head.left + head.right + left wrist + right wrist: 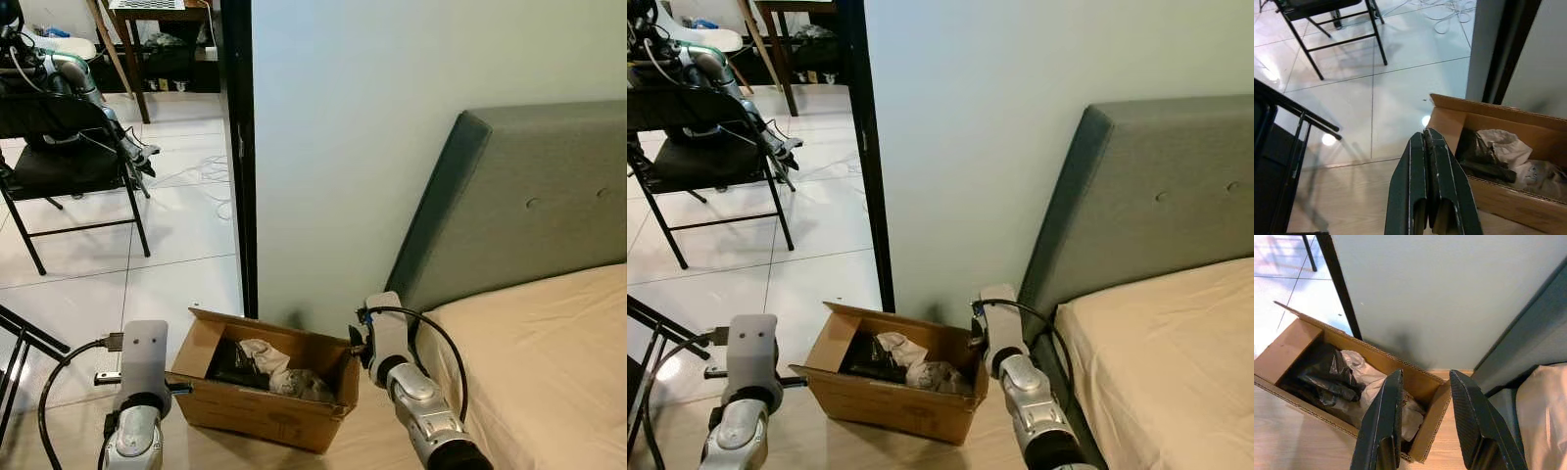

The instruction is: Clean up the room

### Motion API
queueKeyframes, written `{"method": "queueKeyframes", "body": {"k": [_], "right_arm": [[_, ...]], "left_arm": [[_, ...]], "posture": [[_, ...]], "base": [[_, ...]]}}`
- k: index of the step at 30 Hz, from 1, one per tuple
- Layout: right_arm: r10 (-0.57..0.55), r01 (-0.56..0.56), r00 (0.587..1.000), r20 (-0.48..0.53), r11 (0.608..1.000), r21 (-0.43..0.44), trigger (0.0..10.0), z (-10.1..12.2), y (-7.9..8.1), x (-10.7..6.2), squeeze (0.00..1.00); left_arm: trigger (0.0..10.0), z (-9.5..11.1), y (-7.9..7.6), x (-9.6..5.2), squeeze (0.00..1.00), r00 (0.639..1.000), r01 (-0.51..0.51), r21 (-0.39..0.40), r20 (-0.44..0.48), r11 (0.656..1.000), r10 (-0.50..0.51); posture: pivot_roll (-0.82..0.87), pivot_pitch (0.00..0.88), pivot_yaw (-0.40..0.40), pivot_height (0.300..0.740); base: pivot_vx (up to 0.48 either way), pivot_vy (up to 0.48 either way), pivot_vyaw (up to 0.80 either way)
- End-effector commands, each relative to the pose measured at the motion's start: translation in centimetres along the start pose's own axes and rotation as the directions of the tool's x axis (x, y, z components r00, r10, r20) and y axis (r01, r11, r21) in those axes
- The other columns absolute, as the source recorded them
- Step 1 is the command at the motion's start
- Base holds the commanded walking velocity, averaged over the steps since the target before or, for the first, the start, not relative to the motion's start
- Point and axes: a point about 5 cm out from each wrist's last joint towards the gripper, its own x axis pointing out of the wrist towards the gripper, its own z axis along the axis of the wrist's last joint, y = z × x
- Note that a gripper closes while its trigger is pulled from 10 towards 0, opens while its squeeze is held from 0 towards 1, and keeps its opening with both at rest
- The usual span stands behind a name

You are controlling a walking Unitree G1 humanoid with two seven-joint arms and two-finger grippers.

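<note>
An open cardboard box (257, 406) sits on the wooden floor against the pale wall. Inside lie a black bag (1327, 374) and crumpled white and grey wrappers (1371, 382). My right gripper (1425, 428) hangs open above the box's end nearest the bed, with nothing between its fingers. The right arm (416, 397) reaches down beside the bed. My left gripper (1430, 196) is shut and empty, hovering over the floor just outside the box's other end. The left wrist (137, 387) shows low at the left.
A bed with a beige sheet (539, 362) and grey padded headboard (519, 196) fills the right. A black door frame (240, 157) edges the wall. Beyond lie white tiles with a black folding chair (69, 166), another robot arm (88, 93) and loose cables (201, 176).
</note>
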Motion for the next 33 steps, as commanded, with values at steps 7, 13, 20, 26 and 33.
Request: {"method": "queueKeyframes", "body": {"k": [7, 13, 20, 26, 33], "right_arm": [[-0.02, 0.02, 1.0, -0.002, 0.999, 0.049, 10.0, -0.2, -0.3, -0.4, 0.0], [-0.024, 0.025, 1.0, -0.009, 0.998, 0.06, 10.0, -0.5, -0.3, -0.5, 0.0], [-0.03, 0.031, 0.999, -0.019, 0.997, 0.065, 10.0, -0.8, -0.4, -0.9, 0.0], [-0.036, 0.038, 0.999, -0.02, 0.997, 0.069, 10.0, -0.9, -0.6, -1.1, 0.0], [-0.044, 0.045, 0.999, -0.023, 0.997, 0.07, 10.0, -0.9, -0.8, -1.3, 0.0]], "left_arm": [[10.0, -0.3, -0.7, -0.2, 0.0, 0.998, 0.048, -0.041, -0.026, 0.998, -0.049], [10.0, -0.2, -1.8, -0.3, 0.0, 0.991, 0.128, -0.086, -0.04, 0.988, -0.132], [10.0, -0.1, -2.3, -0.3, 0.0, 0.981, 0.184, -0.129, -0.04, 0.975, -0.19], [10.0, 0.1, -2.8, -0.4, 0.0, 0.975, 0.211, -0.172, -0.04, 0.962, -0.221], [10.0, 0.1, -3.5, -0.5, 0.0, 0.964, 0.255, -0.154, -0.04, 0.955, -0.264]], "posture": [[0.01, 0.119, -0.05, 0.74], [0.0, 0.116, -0.043, 0.74], [-0.01, 0.116, -0.035, 0.74], [-0.02, 0.122, -0.028, 0.74], [-0.02, 0.124, -0.026, 0.74]], "base": [[0.0, 0.0, -0.8], [0.0, 0.0, -0.8], [0.0, 0.0, -0.8], [0.0, 0.0, -0.8], [0.0, 0.0, -0.8]]}}
